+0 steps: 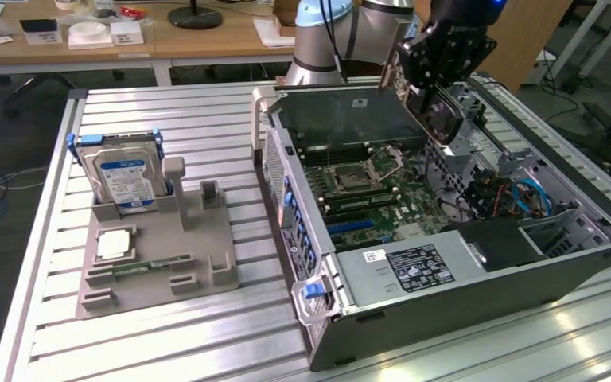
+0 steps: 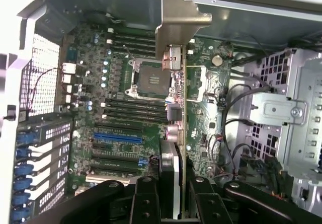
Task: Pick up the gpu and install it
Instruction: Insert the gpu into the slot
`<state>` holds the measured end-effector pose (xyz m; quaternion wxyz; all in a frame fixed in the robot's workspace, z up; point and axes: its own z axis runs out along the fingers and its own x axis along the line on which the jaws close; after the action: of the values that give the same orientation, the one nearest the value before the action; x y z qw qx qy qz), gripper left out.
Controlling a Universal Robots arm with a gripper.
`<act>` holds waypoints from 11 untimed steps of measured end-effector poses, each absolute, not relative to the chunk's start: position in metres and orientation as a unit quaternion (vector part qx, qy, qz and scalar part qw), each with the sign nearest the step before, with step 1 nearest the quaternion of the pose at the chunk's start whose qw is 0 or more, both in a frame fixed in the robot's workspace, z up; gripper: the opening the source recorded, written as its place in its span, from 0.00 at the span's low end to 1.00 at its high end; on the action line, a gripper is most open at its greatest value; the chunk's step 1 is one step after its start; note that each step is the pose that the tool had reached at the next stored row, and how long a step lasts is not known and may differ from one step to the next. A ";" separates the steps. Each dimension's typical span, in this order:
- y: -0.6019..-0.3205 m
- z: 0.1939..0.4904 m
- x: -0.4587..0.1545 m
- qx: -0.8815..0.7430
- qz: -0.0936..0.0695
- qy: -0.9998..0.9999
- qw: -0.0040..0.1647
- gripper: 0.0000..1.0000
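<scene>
On the exterior view's left, a grey holder [image 1: 157, 274] on the slatted metal worktop [image 1: 188, 119] carries an upright hard drive [image 1: 125, 179] and a slim memory stick [image 1: 153, 267]. To its right lies an open computer case [image 1: 321, 326] with its motherboard [image 2: 126, 88] exposed. Above the case's far side, the black tool [image 1: 438, 79] has closed narrowly on the gpu [image 2: 182, 133]. It pinches the thin card edge-on (silver bracket [image 2: 177, 20] at the far end) over the board, not yet seated.

Likely risks: the card looks tilted, so coming down off-line could strike components beside the blue slot [image 2: 118, 137]. The bracket could also catch the case wall, or the card could twist in so slim a grip.

The hard drive's blue-white label and the power supply sticker [image 1: 420, 267] carry print too small to read; no brand is legible.
</scene>
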<state>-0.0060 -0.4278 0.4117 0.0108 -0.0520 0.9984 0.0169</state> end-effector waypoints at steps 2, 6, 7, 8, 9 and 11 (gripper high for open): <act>-0.428 0.412 -0.006 -0.063 0.017 0.998 0.011 0.28; -0.428 0.412 -0.006 -0.078 0.017 0.997 0.010 0.28; -0.428 0.412 -0.006 -0.082 0.017 0.996 0.010 0.28; -0.428 0.412 -0.007 -0.086 0.017 0.996 0.010 0.28; -0.428 0.412 -0.007 -0.090 0.017 0.996 0.010 0.28; -0.428 0.412 -0.007 -0.100 0.017 0.995 0.010 0.28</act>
<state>-0.0071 -0.4280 0.4118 0.0100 -0.0995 0.9948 0.0173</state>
